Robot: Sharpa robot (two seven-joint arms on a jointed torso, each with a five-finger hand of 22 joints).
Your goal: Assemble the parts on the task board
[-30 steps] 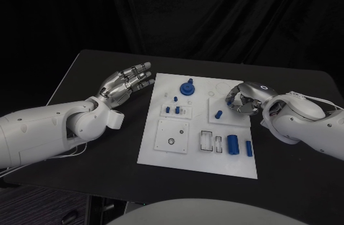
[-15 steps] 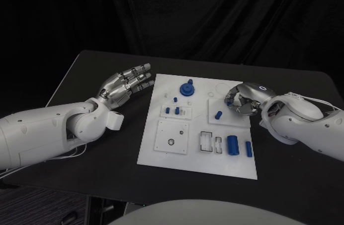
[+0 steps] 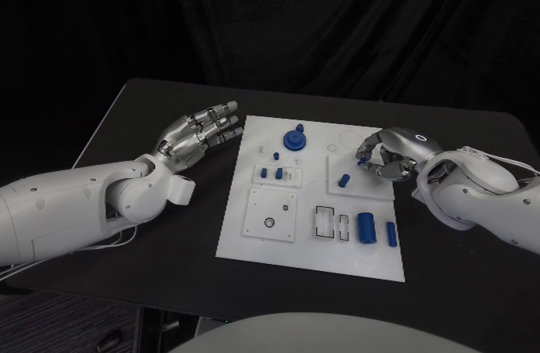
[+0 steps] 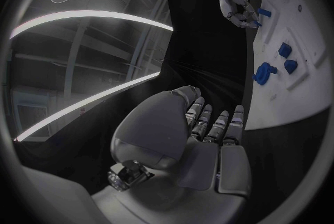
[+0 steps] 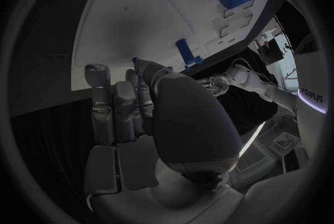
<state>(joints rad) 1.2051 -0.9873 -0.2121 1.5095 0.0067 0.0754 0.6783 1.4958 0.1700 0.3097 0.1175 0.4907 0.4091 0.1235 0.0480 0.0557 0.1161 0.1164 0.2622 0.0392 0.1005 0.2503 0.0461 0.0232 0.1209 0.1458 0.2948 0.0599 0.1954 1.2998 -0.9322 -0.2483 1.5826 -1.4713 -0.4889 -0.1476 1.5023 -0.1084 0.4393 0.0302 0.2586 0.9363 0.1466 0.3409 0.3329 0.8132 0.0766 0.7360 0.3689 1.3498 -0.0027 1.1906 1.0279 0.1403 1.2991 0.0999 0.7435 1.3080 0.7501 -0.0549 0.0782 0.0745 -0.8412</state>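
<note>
The right hand (image 3: 382, 156) is hovering at the task board's (image 3: 282, 240) right edge, fingers curled inward; they are pinching a small blue part. A short blue peg (image 3: 342, 180) is lying just beside it, toward the board's middle, nearer this hand. The left hand (image 3: 200, 132) is held raised and spread, holding nothing, beside the board's left edge
</note>
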